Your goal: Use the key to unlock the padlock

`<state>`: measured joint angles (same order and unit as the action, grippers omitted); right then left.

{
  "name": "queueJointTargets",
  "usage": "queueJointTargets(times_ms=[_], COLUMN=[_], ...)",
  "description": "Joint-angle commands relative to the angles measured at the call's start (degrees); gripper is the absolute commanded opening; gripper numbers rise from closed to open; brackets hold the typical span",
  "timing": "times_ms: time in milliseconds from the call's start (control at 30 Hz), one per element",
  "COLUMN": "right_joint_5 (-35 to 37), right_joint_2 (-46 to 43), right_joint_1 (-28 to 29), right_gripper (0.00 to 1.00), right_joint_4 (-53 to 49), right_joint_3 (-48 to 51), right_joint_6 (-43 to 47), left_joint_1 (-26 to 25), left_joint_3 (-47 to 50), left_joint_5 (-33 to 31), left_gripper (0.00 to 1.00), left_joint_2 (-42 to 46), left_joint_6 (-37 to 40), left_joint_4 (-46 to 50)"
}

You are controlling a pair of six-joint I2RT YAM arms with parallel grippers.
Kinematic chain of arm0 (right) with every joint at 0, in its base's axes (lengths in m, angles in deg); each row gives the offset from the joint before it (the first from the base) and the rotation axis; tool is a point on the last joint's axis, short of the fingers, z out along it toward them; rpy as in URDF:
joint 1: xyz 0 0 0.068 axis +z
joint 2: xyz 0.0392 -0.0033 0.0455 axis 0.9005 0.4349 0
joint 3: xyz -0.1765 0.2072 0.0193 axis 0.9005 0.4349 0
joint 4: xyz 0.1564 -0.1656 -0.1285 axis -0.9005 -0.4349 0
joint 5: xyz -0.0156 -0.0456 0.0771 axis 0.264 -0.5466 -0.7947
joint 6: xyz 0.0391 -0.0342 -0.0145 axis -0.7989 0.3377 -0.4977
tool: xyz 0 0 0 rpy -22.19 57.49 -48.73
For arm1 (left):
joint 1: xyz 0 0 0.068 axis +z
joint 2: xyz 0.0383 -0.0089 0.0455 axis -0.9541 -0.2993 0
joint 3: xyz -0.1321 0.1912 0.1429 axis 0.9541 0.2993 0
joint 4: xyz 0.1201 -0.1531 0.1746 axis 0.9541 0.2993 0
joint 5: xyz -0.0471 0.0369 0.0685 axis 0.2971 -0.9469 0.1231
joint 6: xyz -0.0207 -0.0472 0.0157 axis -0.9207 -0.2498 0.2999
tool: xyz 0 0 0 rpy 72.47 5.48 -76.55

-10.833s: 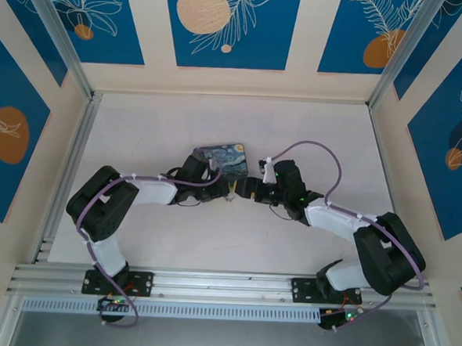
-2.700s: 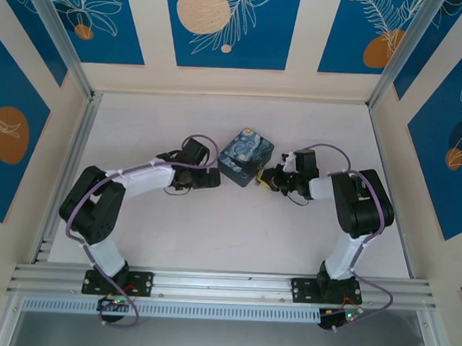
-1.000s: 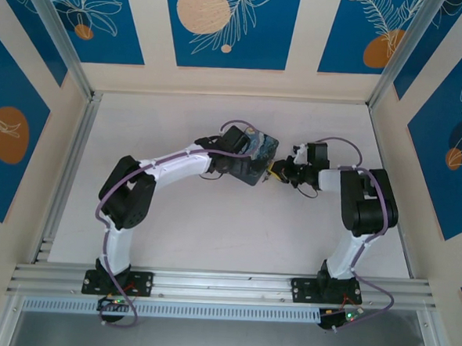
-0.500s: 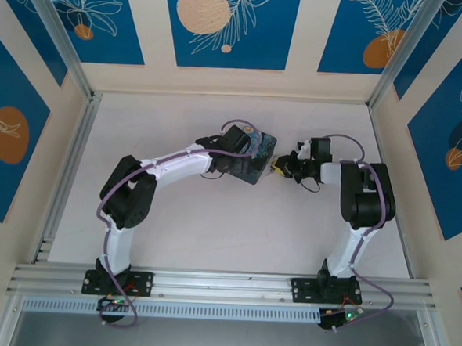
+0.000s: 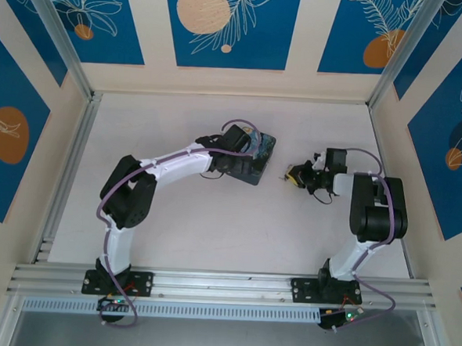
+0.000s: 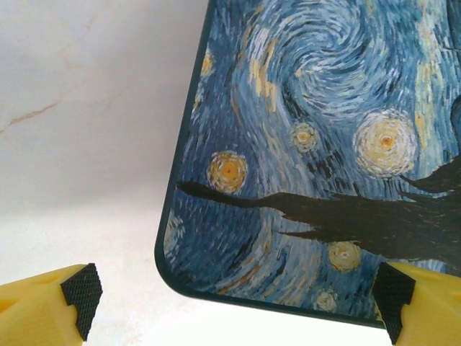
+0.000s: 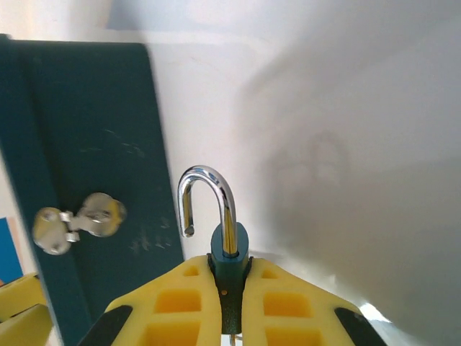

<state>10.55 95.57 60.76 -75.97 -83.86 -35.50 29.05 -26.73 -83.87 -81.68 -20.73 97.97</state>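
Note:
The padlock [image 7: 229, 261] has a dark bluish body and a shiny silver shackle [image 7: 210, 189] that is swung open, its free end out of the body. My right gripper [image 7: 229, 277] is shut on the lock body between its yellow fingers [image 7: 176, 295]. In the top view my right gripper [image 5: 297, 177] holds it right of the painted box [image 5: 260, 157], a gap between them. A thin pale sliver shows under the lock; I cannot tell whether it is the key. My left gripper [image 6: 236, 299] is open above the box lid [image 6: 317, 144].
The box's dark teal side wall [image 7: 86, 144] carries a small silver hasp [image 7: 79, 220] that hangs free. The pale table [image 5: 212, 219] spreads around both arms. Aluminium rails and patterned walls close it in at the left, right and back.
My right gripper has drawn away to the right from the box, taking the padlock off the hasp. The left gripper has risen above the box.

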Motion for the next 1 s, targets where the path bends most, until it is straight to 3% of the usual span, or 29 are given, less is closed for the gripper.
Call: queueJointTargets(times_ms=[0, 67, 200, 400, 600, 800, 867, 967], right_joint_5=[2.25, 3.69, 6.33, 8.68, 10.44, 19.09, 23.66, 34.35], right_joint_2=[-4.33, -6.32, -10.89, -19.49, -29.40, -34.55, -34.10, -34.28], right_joint_1=[-1.19, -1.39, -2.19, -3.86, -4.95, -4.61, -3.83, -2.31], right_gripper=[0.00, 0.03, 0.26, 0.51, 0.67, 0.83, 0.85, 0.99], right_joint_4=[-2.62, -4.05, -7.35, -12.32, -17.99, -25.69, -27.89, -26.96], right_joint_3=[3.05, 4.11, 6.04, 8.92, 9.61, 3.52, 0.39, -0.88], right_joint_6=[-2.13, -2.31, -3.05, -3.78, -3.03, 2.16, 4.08, 4.47], left_joint_1=[-0.60, -0.60, -0.51, 0.27, 2.94, 6.55, 7.95, 10.93], left_joint_3=[-0.88, -0.99, -0.74, 2.22, 8.09, 16.87, 22.67, 33.87], left_joint_5=[4.16, 5.17, 5.93, 4.85, 0.46, -15.82, -22.62, -28.00], left_gripper=[0.99, 1.00, 1.00, 1.00, 1.00, 1.00, 1.00, 1.00], left_joint_2=[3.70, 5.63, 9.62, 17.45, 27.97, 38.68, 42.79, 49.46], left_joint_6=[1.15, 1.13, 1.40, 1.69, 1.80, 4.70, 8.15, 16.36], left_joint_4=[4.22, 4.04, 4.47, 4.75, 5.03, 4.85, 0.62, -10.58])
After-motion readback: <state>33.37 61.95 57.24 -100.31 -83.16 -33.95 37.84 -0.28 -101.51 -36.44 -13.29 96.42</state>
